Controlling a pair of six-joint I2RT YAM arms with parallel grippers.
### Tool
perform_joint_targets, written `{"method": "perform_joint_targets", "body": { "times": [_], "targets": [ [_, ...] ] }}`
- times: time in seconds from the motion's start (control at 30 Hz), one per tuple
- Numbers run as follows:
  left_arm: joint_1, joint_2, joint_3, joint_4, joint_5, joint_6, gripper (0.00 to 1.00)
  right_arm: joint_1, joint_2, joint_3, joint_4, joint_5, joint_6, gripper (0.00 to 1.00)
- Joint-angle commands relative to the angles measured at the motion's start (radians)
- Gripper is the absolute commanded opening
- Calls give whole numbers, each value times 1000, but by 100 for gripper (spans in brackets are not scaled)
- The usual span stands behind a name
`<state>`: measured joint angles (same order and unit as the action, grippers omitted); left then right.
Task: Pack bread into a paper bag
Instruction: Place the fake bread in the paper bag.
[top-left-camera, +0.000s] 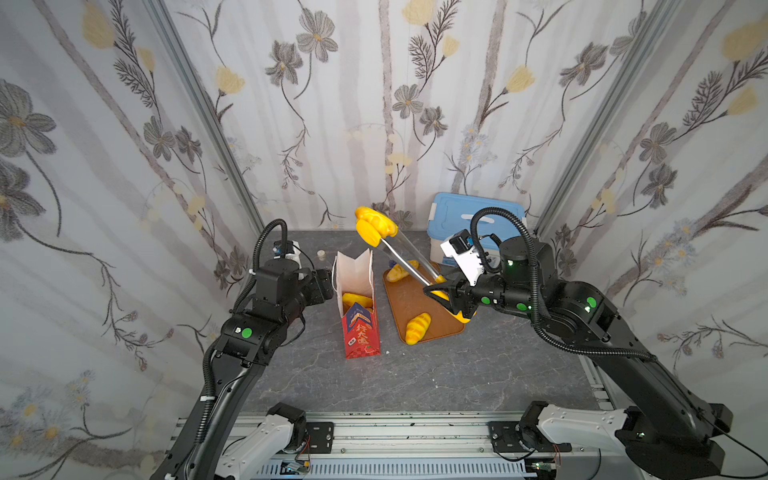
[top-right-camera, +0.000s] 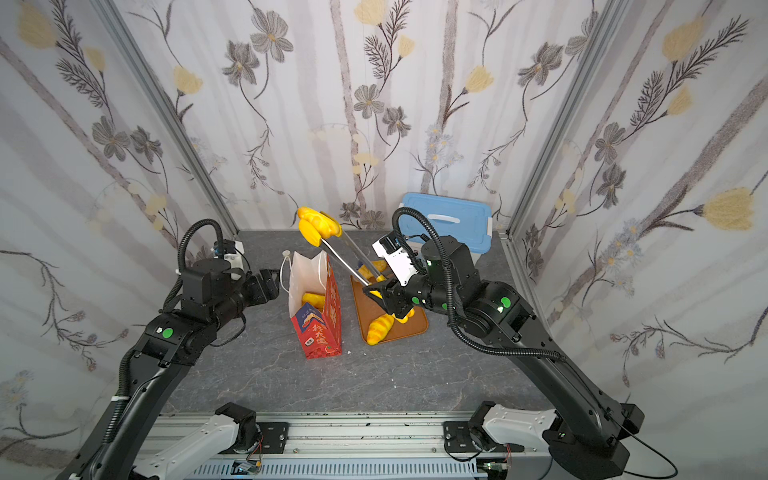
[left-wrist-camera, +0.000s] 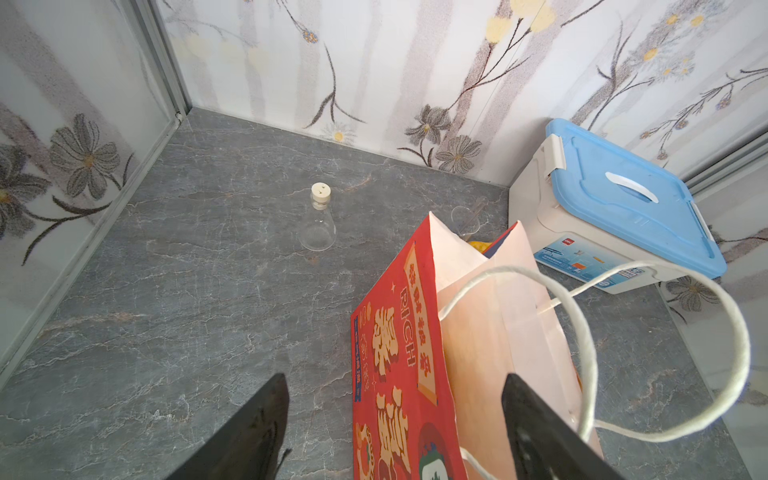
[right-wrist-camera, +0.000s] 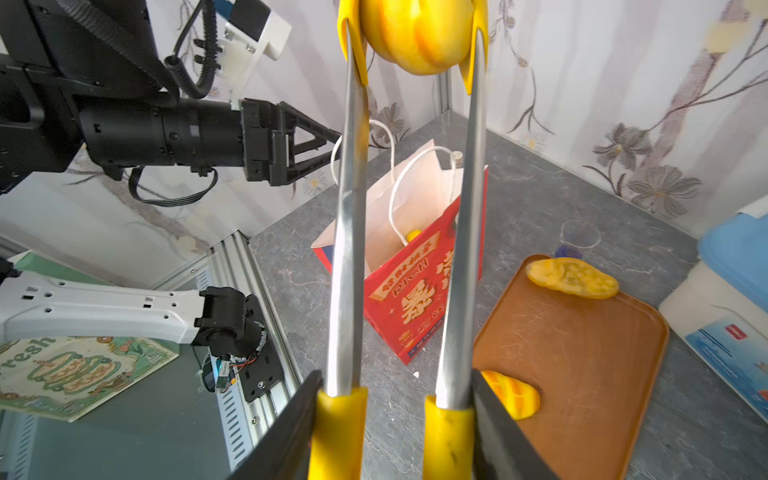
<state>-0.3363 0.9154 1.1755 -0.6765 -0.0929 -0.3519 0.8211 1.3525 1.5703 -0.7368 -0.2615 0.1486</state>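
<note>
The red paper bag (top-left-camera: 360, 336) (top-right-camera: 318, 336) stands open on the table with a yellow bun (top-left-camera: 355, 299) inside. My right gripper (top-left-camera: 446, 297) (right-wrist-camera: 395, 382) is shut on the yellow handles of metal tongs (top-left-camera: 409, 262). The tongs pinch a striped bun (top-left-camera: 376, 222) (right-wrist-camera: 415, 37) high above the bag's far end. Two more loaves (top-left-camera: 417, 328) (top-left-camera: 401, 272) lie on the brown tray (top-left-camera: 411, 299) to the right of the bag. My left gripper (top-left-camera: 328, 286) (left-wrist-camera: 395, 376) is open at the bag's left rim, its fingers (left-wrist-camera: 540, 432) both just outside the red wall (left-wrist-camera: 399, 353).
A blue-lidded white box (top-left-camera: 473, 212) (left-wrist-camera: 623, 199) sits at the back right corner. A stoppered glass flask (left-wrist-camera: 319, 220) stands behind the bag on the left, and a small glass beaker (right-wrist-camera: 579, 241) just past the tray. The bag's cord handle (left-wrist-camera: 590, 353) loops beside my left finger.
</note>
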Motion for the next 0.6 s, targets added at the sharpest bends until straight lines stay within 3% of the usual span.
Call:
{"method": "perform_joint_targets", "body": {
  "times": [0.0, 0.43, 0.57],
  "targets": [
    [2, -3, 12, 17, -9, -10, 82, 19, 25, -4, 106, -43, -18, 51],
    [2, -12, 19, 1, -21, -7, 82, 23, 60, -101, 168, -83, 8, 53],
    [2, -12, 18, 2, -21, -8, 82, 23, 63, -97, 169, -76, 9, 59]
  ]
}}
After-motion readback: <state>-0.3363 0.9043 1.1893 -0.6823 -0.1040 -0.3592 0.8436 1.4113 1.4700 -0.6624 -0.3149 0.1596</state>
